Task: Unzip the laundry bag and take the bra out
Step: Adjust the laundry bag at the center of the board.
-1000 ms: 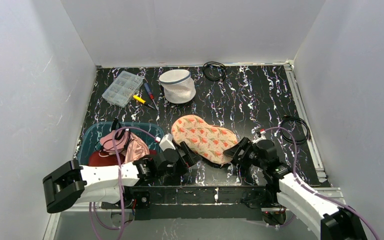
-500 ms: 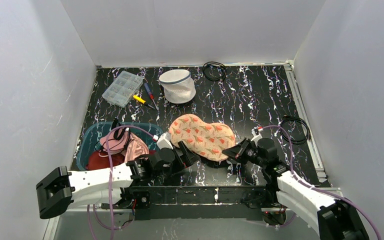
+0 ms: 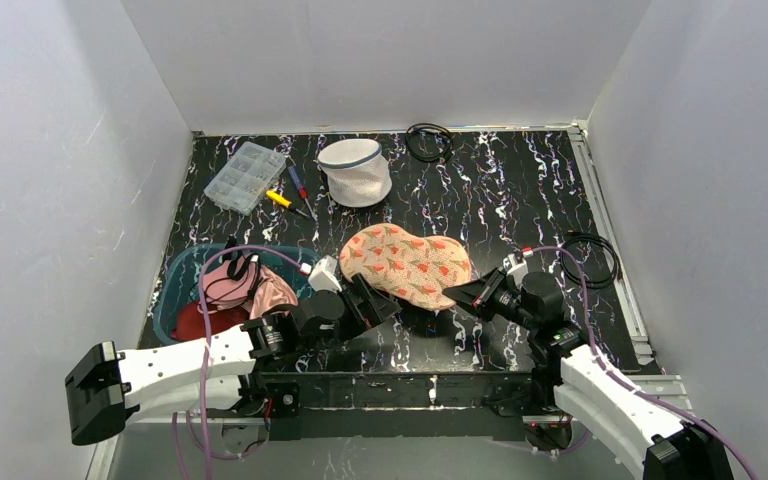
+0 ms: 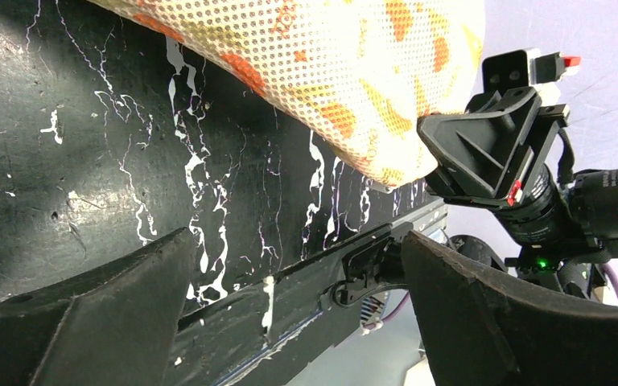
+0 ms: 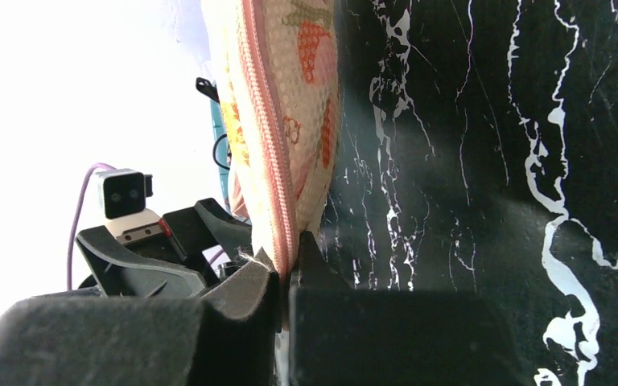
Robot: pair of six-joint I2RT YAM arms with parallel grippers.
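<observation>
A white mesh drum-shaped laundry bag with blue-grey trim stands at the back of the table, far from both arms. A cream mesh pouch printed with orange shapes is raised off the table near the front. My right gripper is shut on its pink-zippered edge, the pouch hanging upward from the jaws. My left gripper stands wide open just under the pouch at its left, holding nothing. I cannot pick out the bra.
A teal tub with pink and dark red garments sits at the front left beside the left arm. A clear organiser box and screwdrivers lie at the back left. Black cable coils lie at the back and right.
My right gripper closed on the pouch's zipper edge and raised it off the table, toward the back left. The left arm rose, its gripper still open.
</observation>
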